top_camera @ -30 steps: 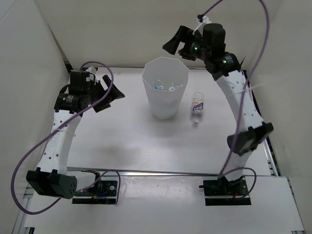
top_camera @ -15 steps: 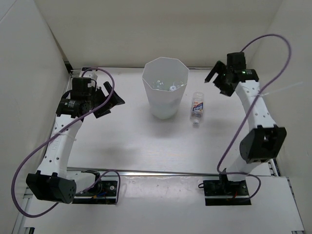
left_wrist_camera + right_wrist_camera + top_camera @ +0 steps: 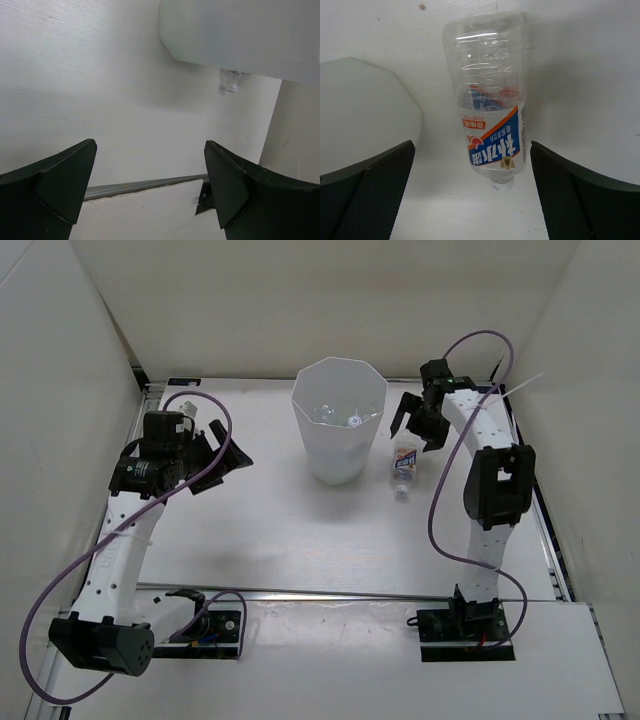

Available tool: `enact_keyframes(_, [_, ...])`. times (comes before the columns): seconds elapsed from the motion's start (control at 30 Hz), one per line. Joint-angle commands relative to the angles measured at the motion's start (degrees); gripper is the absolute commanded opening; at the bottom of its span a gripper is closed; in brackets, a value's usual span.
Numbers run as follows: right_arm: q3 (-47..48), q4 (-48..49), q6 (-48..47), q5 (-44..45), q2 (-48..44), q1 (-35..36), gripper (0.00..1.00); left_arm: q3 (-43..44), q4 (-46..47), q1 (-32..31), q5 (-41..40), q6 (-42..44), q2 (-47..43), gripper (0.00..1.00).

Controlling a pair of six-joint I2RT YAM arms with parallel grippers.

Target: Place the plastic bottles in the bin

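Pickup of the bottle (image 3: 490,100) lying beside the bin (image 3: 335,455) is the step: the right hand (image 3: 418,428) hangs over it, wide open, empty; next it should lower and close.

A robotics lab test cell was indicated: a white worktop (image 3: 280,530) was enclosed by plain white panels (image 3: 250,300), two robot arms (image 3: 118,540) were bolted at its near edge, and purple cables (image 3: 480,333) were looped loosely from them.
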Motion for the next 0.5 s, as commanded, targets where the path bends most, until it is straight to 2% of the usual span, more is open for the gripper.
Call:
enact_keyframes(0.0, [1.9,-2.6,-3.0,0.9,2.4,0.9,1.0,-1.9,-1.7,0.4,-0.7,0.7,-3.0,1.0])
enact_keyframes(0.2, [-0.7,-3.2,-3.0,2.1,5.8,0.9,1.0,-2.5,-2.3,1.5,-1.2,0.7,-4.1,1.0])
enact_keyframes(0.33, [-1.4,-3.2,-4.2,-1.2,7.0,0.9,1.0,-2.5,-2.3,1.5,-1.2,0.7,-4.1,1.0])
enact_keyframes(0.47, [-2.5,-3.7,-4.2,-1.8,7.5,0.9,0.94,-3.0,-2.8,1.5,-1.2,1.3,-4.1,1.0])
